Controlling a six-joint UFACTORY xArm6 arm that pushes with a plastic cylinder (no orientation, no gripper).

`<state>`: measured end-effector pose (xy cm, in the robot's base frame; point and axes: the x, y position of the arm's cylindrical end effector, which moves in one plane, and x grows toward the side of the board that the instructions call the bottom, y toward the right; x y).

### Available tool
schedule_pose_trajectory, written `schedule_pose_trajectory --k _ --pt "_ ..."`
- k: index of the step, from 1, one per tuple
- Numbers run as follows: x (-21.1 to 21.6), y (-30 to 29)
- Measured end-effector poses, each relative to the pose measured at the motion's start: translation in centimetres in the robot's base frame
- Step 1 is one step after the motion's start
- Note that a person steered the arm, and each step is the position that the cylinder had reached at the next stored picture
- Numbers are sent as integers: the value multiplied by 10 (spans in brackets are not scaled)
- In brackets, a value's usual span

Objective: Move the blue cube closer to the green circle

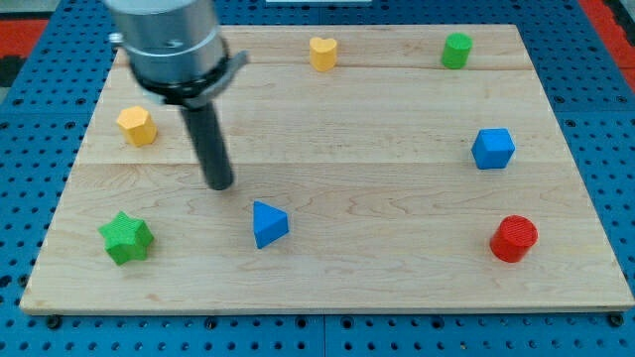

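Observation:
The blue cube [493,149] sits near the board's right edge, at mid height. The green circle [456,50], a short green cylinder, stands at the view's top right, above and slightly left of the cube. My tip [219,184] rests on the board at the left of centre, far to the left of the blue cube, just above and left of a blue triangular block [269,224].
A yellow heart [322,53] is at the top centre. A yellow hexagonal block [137,126] is at the left. A green star [126,238] is at the bottom left. A red cylinder [513,239] is at the bottom right, below the blue cube. The wooden board [377,169] lies on a blue pegboard.

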<state>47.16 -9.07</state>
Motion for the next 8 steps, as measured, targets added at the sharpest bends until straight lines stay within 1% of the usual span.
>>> schedule_pose_trajectory --k 1,2,3,4,5,6,7,8 --pt "0 82" --pt "9 191" --pt "12 273" --pt "-29 323" --pt "-98 304" --pt "-80 296" --pt "-42 272" --pt "-96 269"
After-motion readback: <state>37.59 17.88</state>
